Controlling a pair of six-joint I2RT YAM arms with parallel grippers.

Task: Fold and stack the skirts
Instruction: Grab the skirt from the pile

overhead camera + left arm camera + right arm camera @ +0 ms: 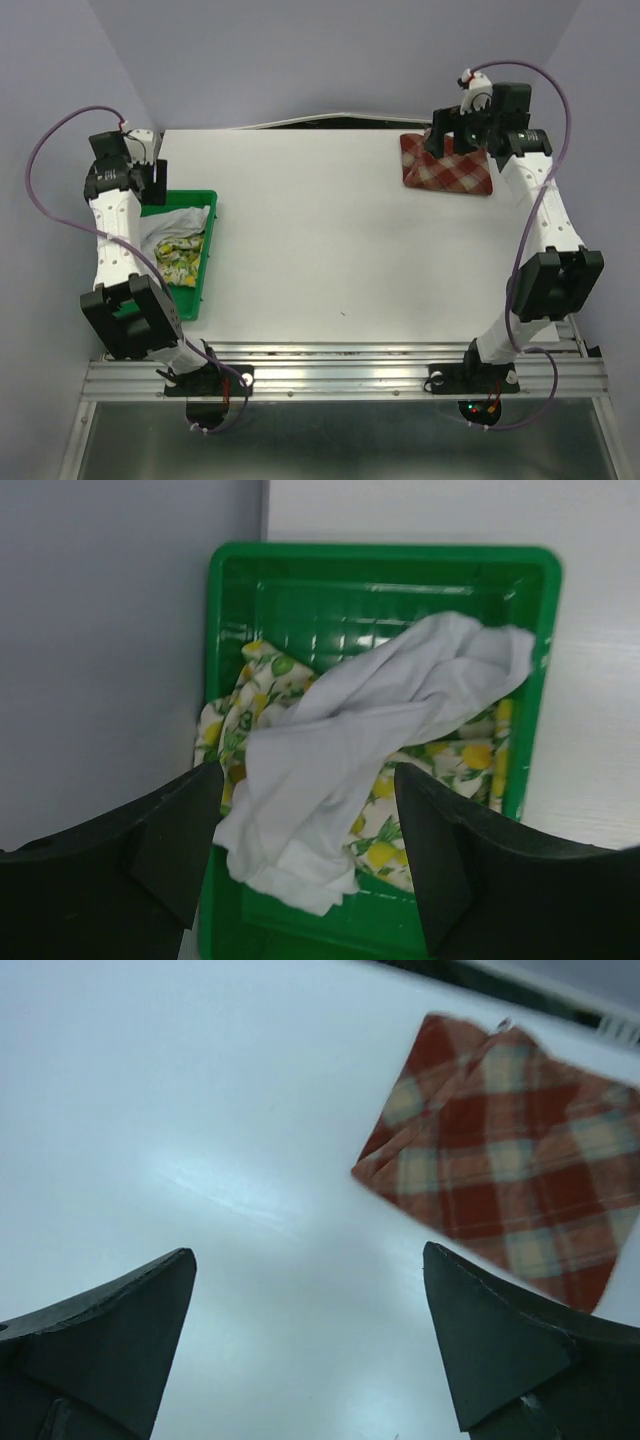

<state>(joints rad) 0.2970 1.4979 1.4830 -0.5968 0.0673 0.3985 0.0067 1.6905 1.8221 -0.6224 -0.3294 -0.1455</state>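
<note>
A folded red-and-cream plaid skirt (450,168) (510,1160) lies flat at the table's far right. My right gripper (447,137) (308,1250) hovers open over bare table just beside its left corner, holding nothing. On the left, a crumpled plain white skirt (370,730) (180,222) lies on top of the fruit-print skirt (460,755) (180,258) inside the green tray (380,570) (207,262). Above the tray's far end my left gripper (308,770) (150,182) is open. The white skirt's hem lies below the gap between its fingers, and neither finger touches the cloth.
The white table (320,230) stretches between the tray and the plaid skirt. The tray sits against the table's left edge, close to the grey-violet side wall (110,660). Both arm bases are bolted to the near rail (340,375).
</note>
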